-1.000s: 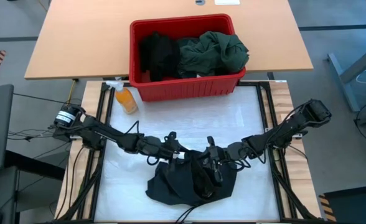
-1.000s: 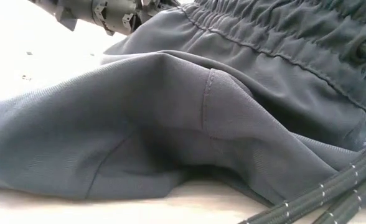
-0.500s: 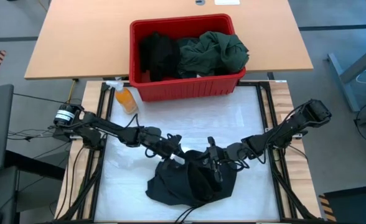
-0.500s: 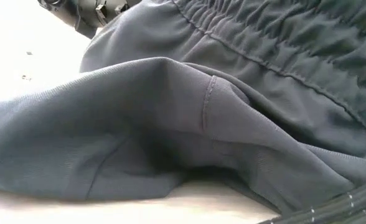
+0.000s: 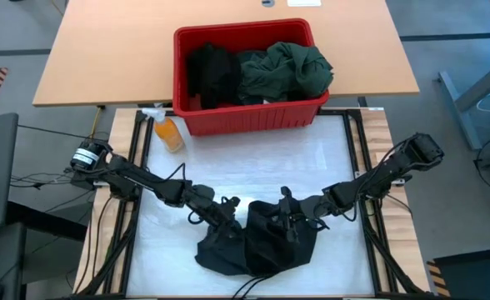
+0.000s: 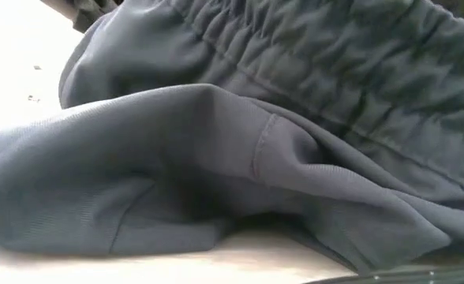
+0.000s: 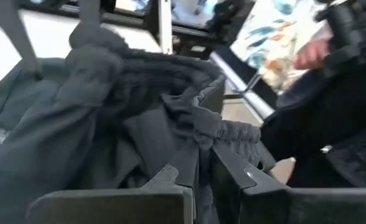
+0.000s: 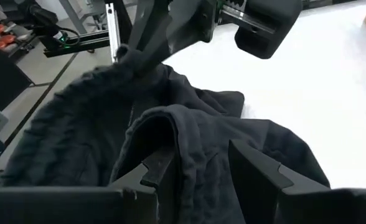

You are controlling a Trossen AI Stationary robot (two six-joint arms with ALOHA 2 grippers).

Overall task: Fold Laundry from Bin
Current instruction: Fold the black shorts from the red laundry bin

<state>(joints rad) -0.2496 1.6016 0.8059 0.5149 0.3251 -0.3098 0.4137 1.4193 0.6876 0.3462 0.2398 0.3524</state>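
Observation:
A dark grey garment (image 5: pixel 257 250) with a gathered elastic waistband (image 6: pixel 311 55) lies bunched on the white mat near the table's front edge, its lower folds resting on the mat. My left gripper (image 5: pixel 231 210) is shut on it at its left far edge. My right gripper (image 5: pixel 283 218) is shut on it at its right far edge. The red bin (image 5: pixel 253 118) stands at the far side. It holds a dark green shirt (image 5: pixel 282 71) and black clothes (image 5: pixel 212 73). My left gripper pinches the gathered waistband (image 7: pixel 203 132) between its two fingers (image 7: pixel 182 177), coming nearly level from the table's left. The band is held up off the mat and the rest of the garment sags below it. My right gripper has a thick fold of the garment (image 8: pixel 194 146) between its two fingers (image 8: pixel 253 167), several layers together. It comes slanting slightly down from the table's right. The fold is raised and the cloth beyond it lies on the mat.
An orange spray bottle (image 5: pixel 168 131) lies at the mat's far left corner, beside the bin. Bare white mat (image 5: pixel 253 162) stretches between the bin and the garment. A person's hand (image 7: pixel 310 53) and dark sleeve show beyond the table in the left wrist view.
My left gripper has swung a little toward the near edge, turned at the wrist, and shut on the waistband. The garment's far edge has bunched closer between the two grippers, and its waistband has sunk a little. The lower folds stay on the mat.

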